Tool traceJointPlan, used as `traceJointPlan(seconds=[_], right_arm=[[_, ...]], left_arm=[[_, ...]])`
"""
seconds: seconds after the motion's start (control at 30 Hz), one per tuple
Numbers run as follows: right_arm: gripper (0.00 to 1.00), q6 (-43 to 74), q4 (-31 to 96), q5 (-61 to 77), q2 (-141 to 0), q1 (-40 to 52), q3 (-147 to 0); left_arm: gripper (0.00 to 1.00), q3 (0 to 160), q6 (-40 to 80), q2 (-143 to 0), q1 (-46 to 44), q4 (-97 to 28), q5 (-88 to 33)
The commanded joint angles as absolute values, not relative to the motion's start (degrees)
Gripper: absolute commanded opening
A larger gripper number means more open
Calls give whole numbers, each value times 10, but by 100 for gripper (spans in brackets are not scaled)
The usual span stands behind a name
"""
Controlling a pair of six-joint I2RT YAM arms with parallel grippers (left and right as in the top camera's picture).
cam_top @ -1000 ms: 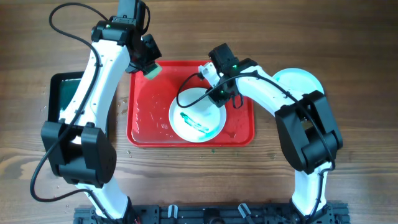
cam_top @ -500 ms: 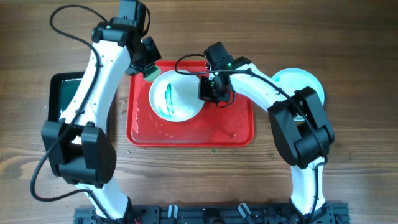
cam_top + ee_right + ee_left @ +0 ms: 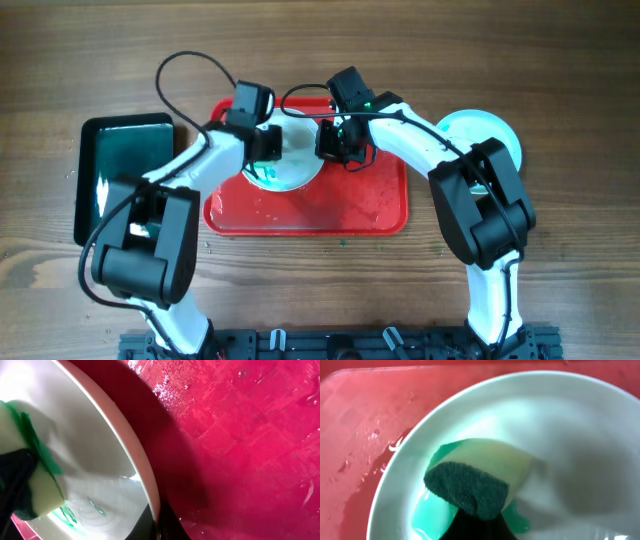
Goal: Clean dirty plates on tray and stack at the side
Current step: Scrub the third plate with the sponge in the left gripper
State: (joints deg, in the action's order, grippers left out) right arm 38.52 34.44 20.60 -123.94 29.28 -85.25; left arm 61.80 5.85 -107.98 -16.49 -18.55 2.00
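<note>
From overhead, a white plate sits in the upper left part of the red tray. A second plate lies on the table past the tray's right end, and a black tray lies to the left. The right gripper pinches the plate's right rim, and the left gripper hangs over its left part. The left wrist view shows that gripper clamped on a sponge, which is pressed into the plate among teal smears. The right wrist view shows jaws closed on the rim, with the rim tilted up off the wet tray.
</note>
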Motion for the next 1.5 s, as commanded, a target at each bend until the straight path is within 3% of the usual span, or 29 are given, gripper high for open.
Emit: traceJointPlan(seconds=[0.0,0.17,0.27,0.4,0.6,0.67,0.73,0.8,0.83,0.9,0.97,1.1,1.2,1.37,1.47], right_arm=[[4,377,340,203,-1271,301,-843],[4,375,339,203,-1271,301,-843],[4,375,339,203,-1271,301,-843],[4,375,339,203,-1271,301,-843],[4,373,337,203,-1271,302,-843],[4,372,337,203,-1271,302,-843],[4,370,337,203,-1271,302,-843],[4,368,336,206,-1271,302,-843],[4,366,335,207,-1271,302,-843],[4,366,335,207,-1271,302,-843],[4,366,334,208,-1271,302,-843],[4,366,334,209,-1271,302,-843],[4,364,334,209,-1271,302,-843],[4,362,334,209,-1271,302,-843],[4,361,332,209,-1271,302,-843]], left_arm=[[4,570,-13,-1101,-203,-196,-7],[4,569,-73,-1089,-229,-258,-159],[4,573,-64,-1089,-209,-226,-141],[4,573,111,-1089,-160,-139,38],[4,573,284,-1089,-107,-141,50],[4,573,272,-1089,-106,-204,-36],[4,573,182,-1089,-106,-241,-176],[4,578,11,-1089,-106,-285,-409],[4,584,-19,-1089,-106,-309,-440],[4,592,-62,-1089,-107,-357,-433],[4,592,-54,-1089,-107,-352,-349],[4,592,107,-1089,-107,-261,-57],[4,592,199,-1089,-107,-180,49],[4,592,193,-1089,-107,-135,48],[4,592,39,-1089,-108,-190,-144]])
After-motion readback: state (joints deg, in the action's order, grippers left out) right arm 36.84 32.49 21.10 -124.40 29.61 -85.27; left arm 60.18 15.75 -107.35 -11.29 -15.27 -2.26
